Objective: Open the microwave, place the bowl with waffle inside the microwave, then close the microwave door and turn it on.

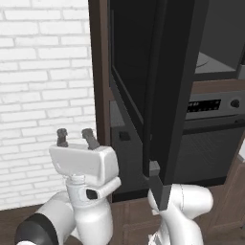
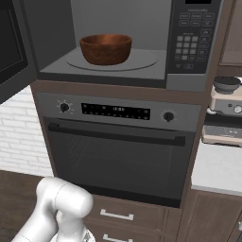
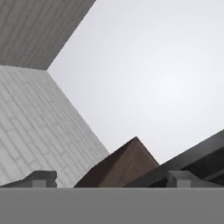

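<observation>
Nearest the base, in the left base view, the gripper [image 1: 75, 138] points upward in front of the white brick wall [image 1: 43, 95], its two dark fingertips spread wide with nothing between them; it hangs low and to the left of the microwave door [image 1: 167, 91], apart from it. In the hand view the same spread tips rise at the bottom edge, looking up past the brick wall and a brown cabinet corner [image 3: 127, 164] toward a pale ceiling [image 3: 166, 70]. The microwave door stands swung fully open — seen edge-on in the left base view as a tall dark slab with black glass, its lower corner in front of the robot's white body. Beyond the door sits the oven [image 2: 120, 151], directly below the microwave [image 2: 123, 42], with a round knob [image 2: 168, 116] at each end of its display strip [image 2: 116, 111] and a long handle bar [image 2: 118, 133] across its dark front. Under the oven, cabinet drawers [image 2: 118, 215] with pale handles show. Above the oven, the microwave cavity is open, and the brown bowl [image 2: 106, 48] rests upright on the round turntable [image 2: 142, 64] inside, toward the left of the cavity; its contents cannot be made out from this angle. The keypad panel [image 2: 191, 35] lies right of the cavity. Farther right of the microwave, a countertop [image 2: 220, 168] carries a grey-and-white appliance [image 2: 224, 113].
</observation>
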